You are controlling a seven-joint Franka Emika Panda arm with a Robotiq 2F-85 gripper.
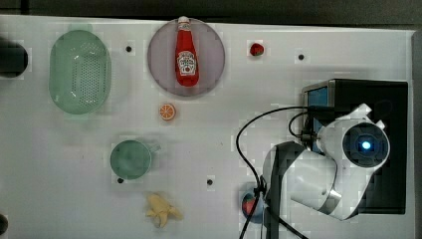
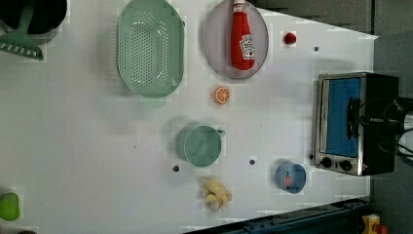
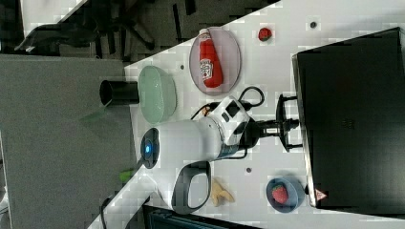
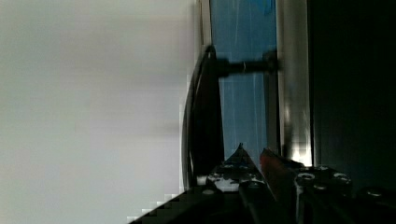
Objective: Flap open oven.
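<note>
At the oven [image 2: 355, 122] front, on the desk's [image 1: 209, 149] right end in the top view, end effector [image 4: 252, 156] sits beside the bar handle [image 4: 203, 116], fingers nearly together, nothing clamped. Door appears closed.

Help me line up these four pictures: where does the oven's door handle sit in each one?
Top view: the handle lies at the oven's left face, beside the gripper.
Left view: dark bar across the blue door, right side.
Right view: thin bar left of the black oven body.
Wrist view: dark bar beside the blue door.
Shared landmark: the ketchup bottle on its plate.
</note>
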